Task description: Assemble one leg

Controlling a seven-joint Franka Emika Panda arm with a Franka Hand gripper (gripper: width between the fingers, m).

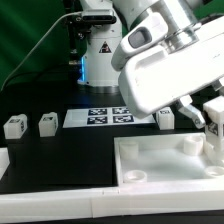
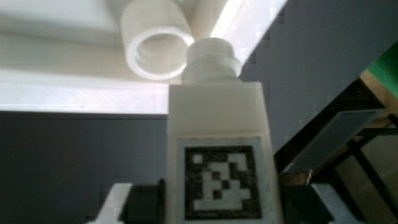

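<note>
My gripper (image 1: 207,120) is shut on the leg (image 1: 213,128), a white post, and holds it upright over the near right corner of the large white tray (image 1: 150,172). In the wrist view the leg (image 2: 217,120) fills the middle between my gripper's (image 2: 222,208) fingers (image 2: 118,205), with its black-and-white tag (image 2: 222,185) facing the camera. Its round peg (image 2: 214,55) points toward the tray (image 2: 63,70), just beside a round corner socket (image 2: 160,52). I cannot tell whether the peg touches the tray.
Two loose white legs (image 1: 14,126) (image 1: 46,123) stand at the exterior view's left, and a third (image 1: 166,117) stands behind the tray. The marker board (image 1: 108,116) lies flat between them. A white bracket (image 1: 3,160) is at the left edge.
</note>
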